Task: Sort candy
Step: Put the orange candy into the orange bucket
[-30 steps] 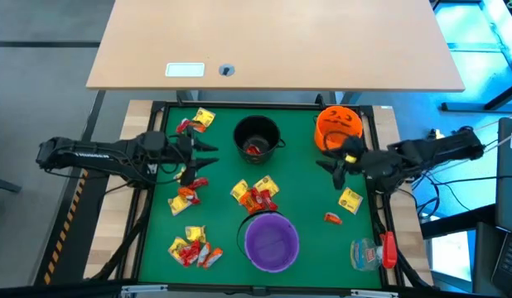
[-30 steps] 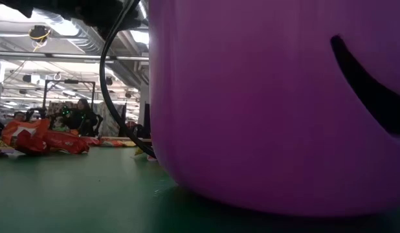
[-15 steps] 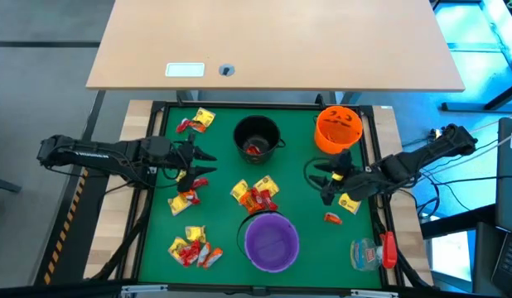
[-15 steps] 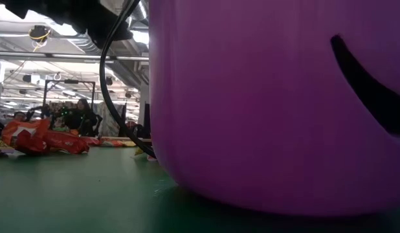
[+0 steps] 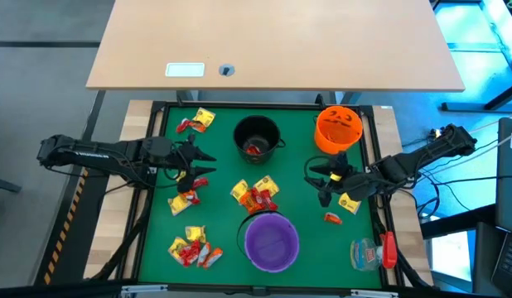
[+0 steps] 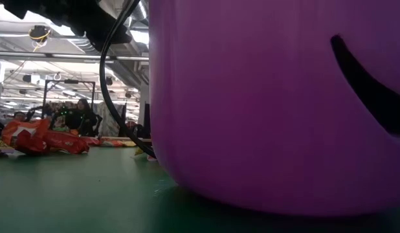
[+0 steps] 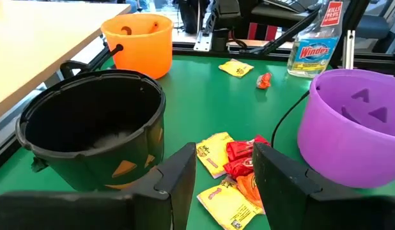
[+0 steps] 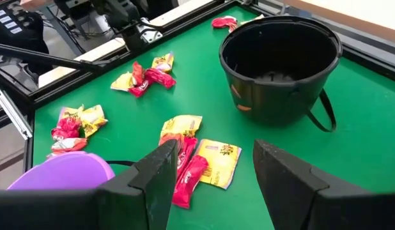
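Candy (image 5: 255, 196) scattered in clusters on green counter (image 5: 301, 174): central heap of yellow and red wrappers between black bucket (image 5: 257, 136) and purple bucket (image 5: 271, 241); another cluster (image 5: 192, 247) near front left corner; three pieces (image 5: 195, 122) at far left corner; a small cluster (image 5: 186, 195) near left edge; one yellow piece (image 5: 350, 201) and one red piece (image 5: 332, 218) on right side. Red wrapper visible inside black bucket. Orange bucket (image 5: 338, 127) at far right corner. Clear spray bottle (image 5: 369, 252) with red trigger standing near front right corner.

Left hand (image 5: 205, 162) hovering left of black bucket, above the small left cluster, fingers (image 7: 178, 172) parted, released, grasping nothing; central heap seen through the gap in left wrist view. Right hand (image 5: 321, 178) just below orange bucket, beside the yellow piece, pointing toward centre, fingers (image 8: 160, 167) spread, released, grasping nothing. Low view filled mostly by purple bucket wall, with red-orange wrappers (image 6: 41, 137) lying on counter at left.
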Controlling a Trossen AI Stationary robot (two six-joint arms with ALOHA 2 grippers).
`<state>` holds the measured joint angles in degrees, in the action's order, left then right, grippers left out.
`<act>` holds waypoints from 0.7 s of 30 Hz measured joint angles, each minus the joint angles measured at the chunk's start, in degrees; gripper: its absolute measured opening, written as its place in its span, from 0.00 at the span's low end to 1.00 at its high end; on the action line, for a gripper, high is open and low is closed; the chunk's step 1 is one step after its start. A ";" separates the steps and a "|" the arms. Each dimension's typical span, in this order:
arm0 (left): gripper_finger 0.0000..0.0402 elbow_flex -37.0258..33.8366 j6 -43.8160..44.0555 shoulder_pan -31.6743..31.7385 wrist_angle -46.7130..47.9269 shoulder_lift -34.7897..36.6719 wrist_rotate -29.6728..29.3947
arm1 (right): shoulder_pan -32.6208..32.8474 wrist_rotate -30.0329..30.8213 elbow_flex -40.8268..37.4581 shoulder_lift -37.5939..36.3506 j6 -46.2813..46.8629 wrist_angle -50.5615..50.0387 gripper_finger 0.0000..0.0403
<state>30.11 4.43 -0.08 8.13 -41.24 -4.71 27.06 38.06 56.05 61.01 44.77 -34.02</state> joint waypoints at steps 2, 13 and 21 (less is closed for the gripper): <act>0.36 0.00 0.02 0.00 0.03 -0.01 0.11 | -0.04 0.00 0.00 0.02 -0.02 0.07 0.50; 0.36 0.00 1.56 0.00 3.70 0.01 0.13 | -0.04 0.00 0.00 0.04 -3.41 0.01 0.50; 0.36 0.00 6.84 -0.02 12.54 -0.63 -0.31 | 0.52 -0.08 -0.25 0.05 -4.58 0.61 0.50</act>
<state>30.11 11.27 -0.10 20.67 -41.87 -5.02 27.58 37.98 55.80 61.07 40.19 -33.41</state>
